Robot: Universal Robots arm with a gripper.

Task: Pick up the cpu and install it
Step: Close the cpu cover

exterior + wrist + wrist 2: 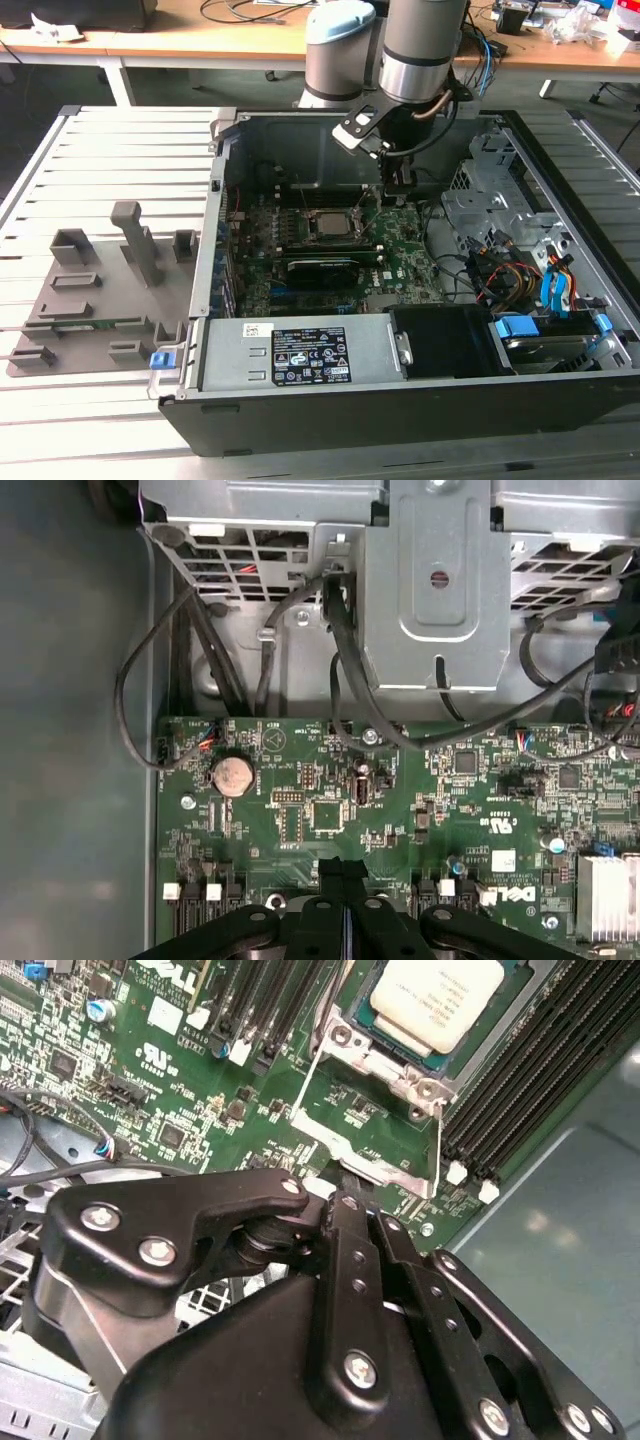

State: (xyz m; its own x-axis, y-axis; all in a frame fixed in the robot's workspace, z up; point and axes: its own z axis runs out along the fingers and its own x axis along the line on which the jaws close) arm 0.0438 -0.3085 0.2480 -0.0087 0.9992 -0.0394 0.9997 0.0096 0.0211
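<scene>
Slowly is best, I think. The cpu (440,1000) looks like it already sits flat in its socket, so any push should be soft and straight, and nothing should bump the shiny metal frame (375,1155) next to it. The end effector (398,198) has its fingers pressed together and holds nothing. It hangs low over the green board (400,810). The cpu lies just beside it, toward the exterior view's left.

cpu (437,1000) in socket (395,1065) on mobo (160,1080); mobo inside case (400,400)
</scene>
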